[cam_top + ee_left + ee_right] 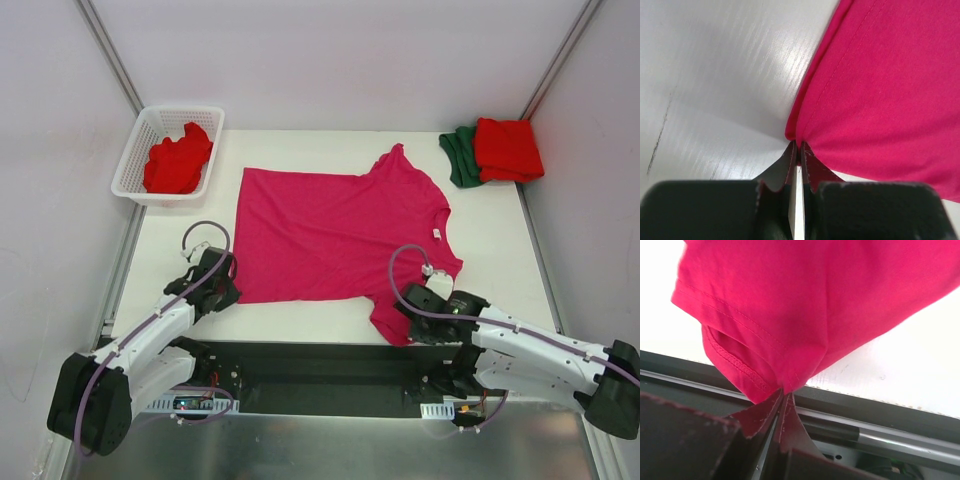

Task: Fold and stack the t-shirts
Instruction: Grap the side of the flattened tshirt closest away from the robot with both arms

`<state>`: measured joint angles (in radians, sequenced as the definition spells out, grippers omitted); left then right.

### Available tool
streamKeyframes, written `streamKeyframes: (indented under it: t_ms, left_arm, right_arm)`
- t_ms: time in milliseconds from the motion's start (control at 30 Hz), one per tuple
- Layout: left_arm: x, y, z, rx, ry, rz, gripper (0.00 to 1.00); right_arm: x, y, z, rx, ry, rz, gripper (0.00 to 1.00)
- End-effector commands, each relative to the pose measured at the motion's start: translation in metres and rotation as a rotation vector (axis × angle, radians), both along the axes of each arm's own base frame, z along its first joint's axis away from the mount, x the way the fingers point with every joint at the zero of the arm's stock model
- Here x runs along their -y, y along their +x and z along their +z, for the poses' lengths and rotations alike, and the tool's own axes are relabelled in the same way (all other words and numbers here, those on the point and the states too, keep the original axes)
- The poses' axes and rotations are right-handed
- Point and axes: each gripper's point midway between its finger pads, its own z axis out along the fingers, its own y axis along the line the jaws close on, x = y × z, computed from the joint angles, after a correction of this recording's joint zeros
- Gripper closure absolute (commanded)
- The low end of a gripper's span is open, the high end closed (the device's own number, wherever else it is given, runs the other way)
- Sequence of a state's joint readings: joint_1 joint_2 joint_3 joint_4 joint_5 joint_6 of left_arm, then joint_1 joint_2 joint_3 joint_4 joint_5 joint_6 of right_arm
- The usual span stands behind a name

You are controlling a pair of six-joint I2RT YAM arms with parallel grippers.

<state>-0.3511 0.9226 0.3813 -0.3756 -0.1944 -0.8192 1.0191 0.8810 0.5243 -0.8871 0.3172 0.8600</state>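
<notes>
**Both tools pinch the near edge of the pink shirt**

Top view: The pink shirt (pixel 330 230) lies spread flat in the middle of the surface (pixel 500 235). Its long axis runs left to right, with the hem at the left and the collar at the right. One sleeve points to the far side and the other to the near side. The left tool (pixel 232 287) is closed on the near hem corner, and the right tool (pixel 407 322) is closed on the near sleeve. The whole shirt therefore lies beyond both tools. The coming fold probably carries this near edge away from the arms, across the short axis. Each arm sits at its own end, so neither would need to cross. A loose red shirt (pixel 178 160) is crumpled in the basket (pixel 128 165) at far left. A folded red shirt (pixel 508 148) rests on a green shirt (pixel 460 155) in the far right corner.

Left wrist: The left tool (pixel 797 150) is clamped tight on the very corner of the pink shirt (pixel 880 100). The smooth cloth and its stitched hem fan up and to the right, with bare surface to the left.

Right wrist: The right tool (pixel 782 396) grips the sleeve of the pink shirt (pixel 815 305). The cloth gathers to a point at the tips, and the double-stitched cuff curls at the left.
</notes>
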Motion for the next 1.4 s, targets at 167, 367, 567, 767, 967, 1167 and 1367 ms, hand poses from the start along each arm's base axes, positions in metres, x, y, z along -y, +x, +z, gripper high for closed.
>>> streamKeyframes:
  t_ms: [167, 367, 567, 767, 967, 1167, 1367]
  left_arm:
    - [-0.004, 0.015, 0.015, 0.032, 0.041, -0.013, 1.00]
    - [-0.007, 0.022, 0.022, 0.052, 0.059, -0.015, 1.00]
    - [-0.012, 0.029, 0.029, 0.063, 0.071, -0.010, 1.00]
    - [-0.017, 0.035, 0.035, 0.074, 0.078, -0.005, 1.00]
    - [-0.017, 0.038, 0.036, 0.069, 0.075, -0.004, 1.00]
    - [-0.018, 0.040, 0.035, 0.057, 0.087, -0.009, 1.00]
    - [-0.020, 0.048, 0.040, 0.067, 0.094, -0.008, 1.00]
  right_arm:
    - [0.015, 0.027, 0.048, 0.156, -0.075, -0.044, 0.99]
    - [0.024, 0.036, 0.067, 0.209, -0.098, -0.080, 0.99]
    - [0.038, 0.044, 0.081, 0.237, -0.128, -0.126, 0.99]
    - [0.048, 0.056, 0.096, 0.272, -0.150, -0.156, 0.99]
    - [0.058, 0.072, 0.112, 0.302, -0.162, -0.184, 0.99]
    - [0.067, 0.089, 0.120, 0.313, -0.159, -0.236, 0.99]
    - [0.072, 0.103, 0.130, 0.330, -0.163, -0.250, 0.99]
